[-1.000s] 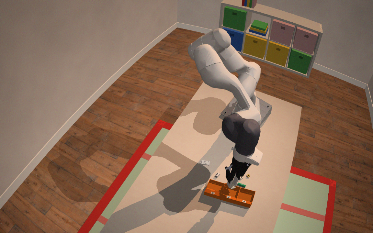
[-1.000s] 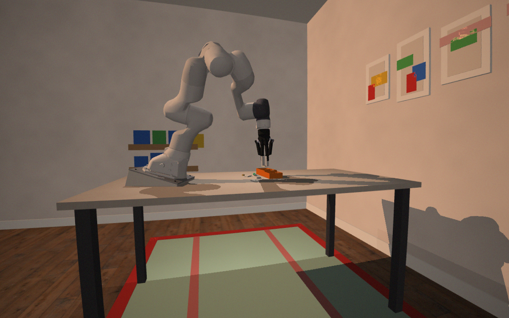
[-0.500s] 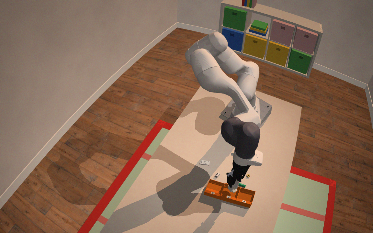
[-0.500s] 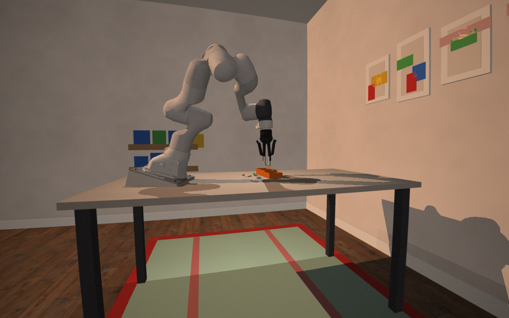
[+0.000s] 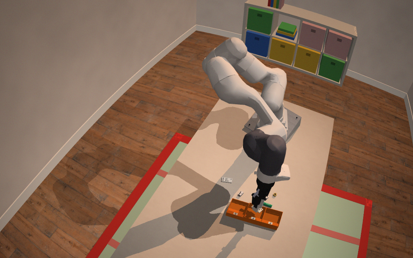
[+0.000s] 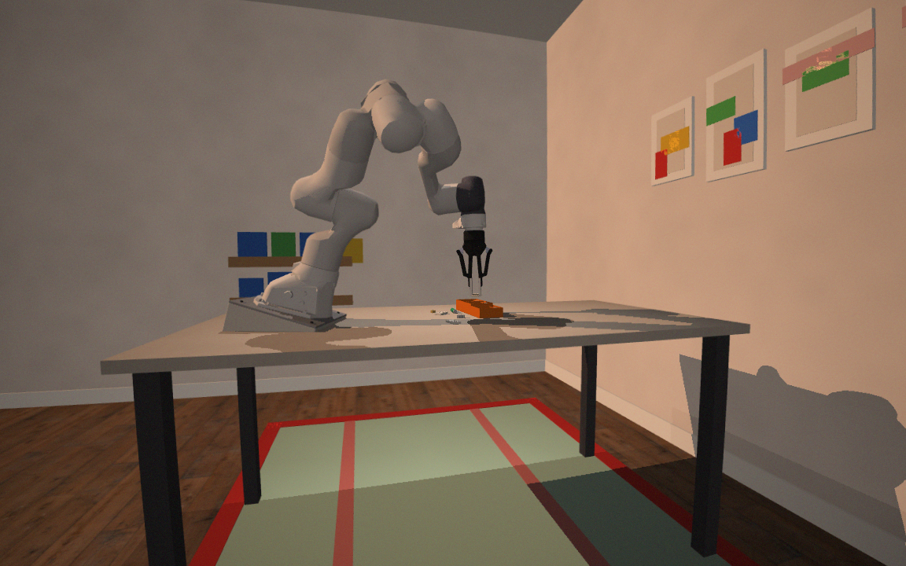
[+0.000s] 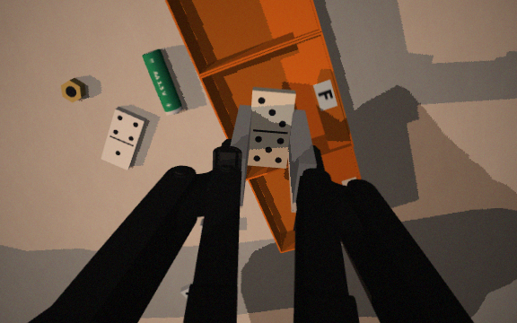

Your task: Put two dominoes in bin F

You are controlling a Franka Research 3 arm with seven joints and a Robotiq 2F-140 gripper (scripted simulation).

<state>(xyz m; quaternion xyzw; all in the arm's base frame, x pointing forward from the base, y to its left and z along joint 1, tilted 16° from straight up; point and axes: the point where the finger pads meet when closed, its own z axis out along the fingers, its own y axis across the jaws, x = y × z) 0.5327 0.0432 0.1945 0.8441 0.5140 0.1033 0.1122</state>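
My gripper (image 7: 270, 127) is shut on a white domino (image 7: 269, 130) and holds it flat in the air over the orange three-part bin (image 7: 276, 85). The domino hangs above the middle compartment, whose rim carries the label F (image 7: 326, 95). That compartment looks empty. In the top view the gripper (image 5: 258, 205) is right over the bin (image 5: 254, 214); the exterior view shows it (image 6: 474, 277) a little above the bin (image 6: 480, 307). A second domino (image 7: 124, 137) lies flat on the table left of the bin. A third domino (image 5: 226, 180) lies farther back towards the robot's base.
A green battery (image 7: 162, 81) lies close beside the bin's long side. A small yellow nut (image 7: 72, 90) lies left of it. A small white piece (image 5: 240, 193) lies on the table behind the bin's left end. The robot's base stands at the far end of the table.
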